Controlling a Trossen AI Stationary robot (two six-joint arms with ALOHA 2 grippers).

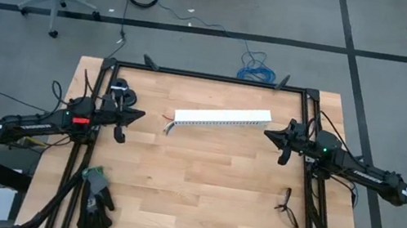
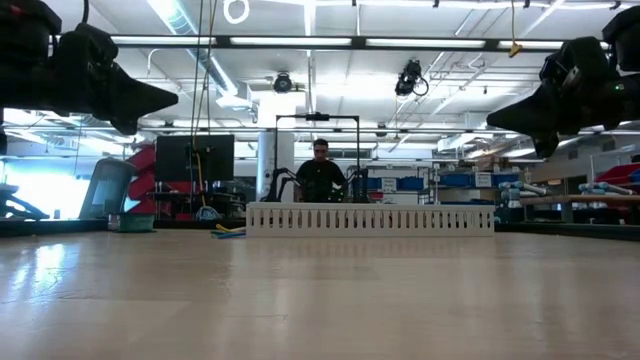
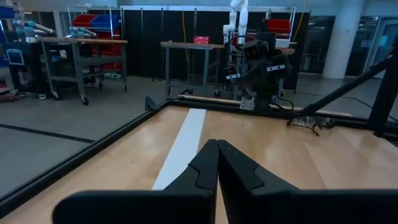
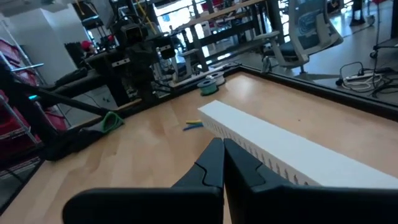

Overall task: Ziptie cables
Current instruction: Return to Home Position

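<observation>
Overall: bright, even indoor light in all four views.
Source: ceiling strip lamps, high above and beyond the left gripper and right gripper.
Backlight: in the low view both grippers show as black silhouettes against the lit room.
Glare: a pale sheen on the table below the grippers, and a washed-out patch in the room beyond the left gripper.
Shadows: soft and weak on the table near either gripper.

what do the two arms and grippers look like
Both are dark, slim and jointed, with black cables trailing alongside. The left arm bears a red marking, the right arm a green light. The left gripper and right gripper each have two black wedge-shaped fingers tapering to points.
</observation>
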